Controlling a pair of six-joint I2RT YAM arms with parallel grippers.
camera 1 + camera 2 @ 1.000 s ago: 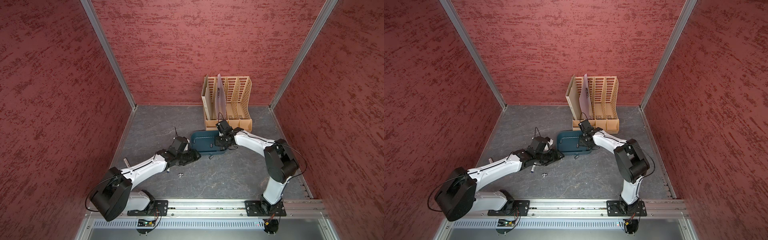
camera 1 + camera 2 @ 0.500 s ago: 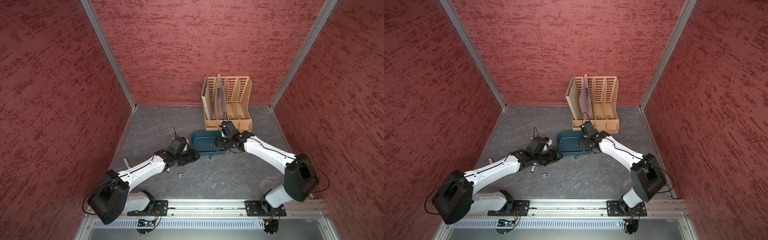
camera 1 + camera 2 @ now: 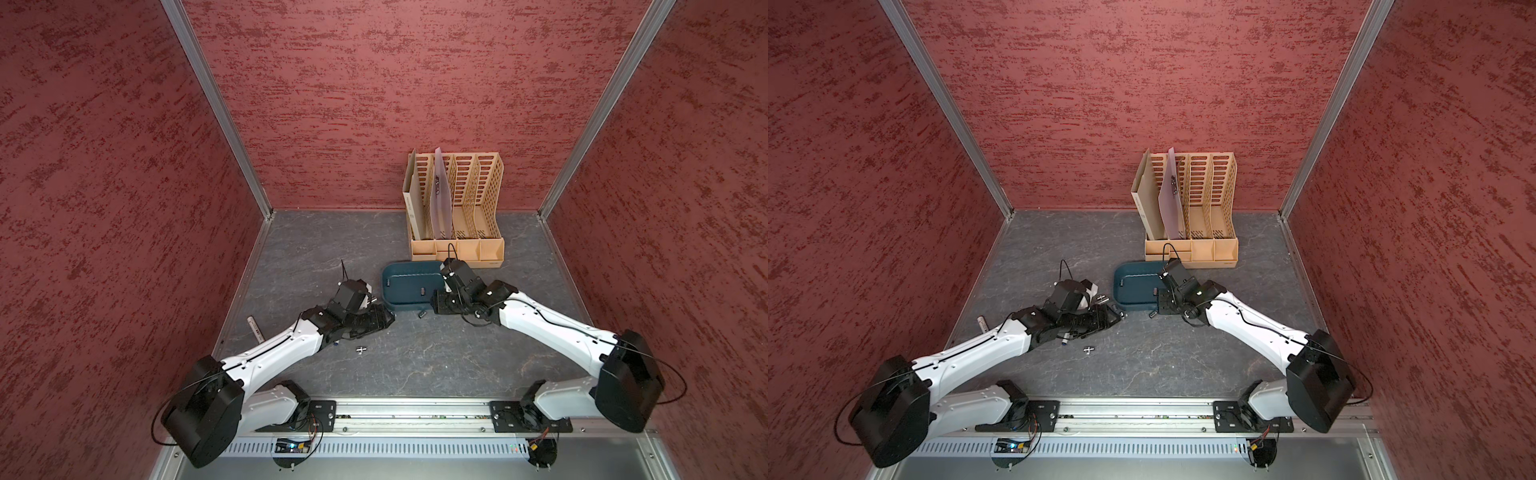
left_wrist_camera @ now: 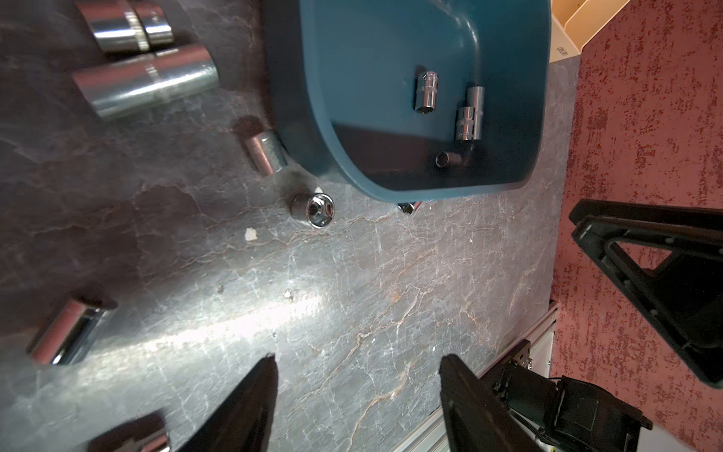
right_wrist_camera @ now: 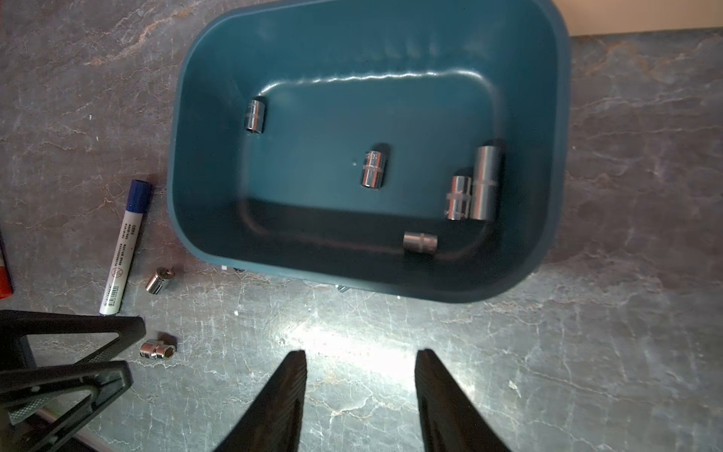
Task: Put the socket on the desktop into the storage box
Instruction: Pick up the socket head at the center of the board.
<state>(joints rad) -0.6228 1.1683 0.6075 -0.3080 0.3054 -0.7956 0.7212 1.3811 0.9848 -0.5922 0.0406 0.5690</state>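
Your right arm [image 3: 552, 332] has swung its elbow out and low, away from the box [image 3: 405, 282], while its gripper has risen and drawn back from over the box to just in front of its near wall. Your left arm [image 3: 270, 353] has hardly stirred.

Just past the box's far wall stands the rack [image 3: 457, 208], so you have little room on that side. The box lies flat on the desk [image 3: 415, 365], mouth up. Its low walls should let you drop parts in from above.

Your right gripper [image 5: 360, 354] hangs just in front of the near wall, jaws apart with nothing between them. I judge it free for another pick. Your left gripper [image 4: 358, 358] is also parted and empty. It hovers off the box's near corner on the left arm's side and faces the strays there, well set to take one.

A marker [image 5: 123, 250] lies beside the box's wall on that same side. Five sockets [image 5: 373, 169] already rest on the box's floor, three of them bunched in one corner.

Loose sockets are left outside. Big ones [image 4: 144, 80] lie further from the box on the left arm's side. One [image 4: 267, 157] leans on the outer wall, another [image 4: 314, 210] sits just off it, and a tiny one [image 4: 409, 206] is tucked under the near rim. That last one looks awkward to pinch.

Bare desk in front of the box is your working room, but both grippers share it, so move one at a time.
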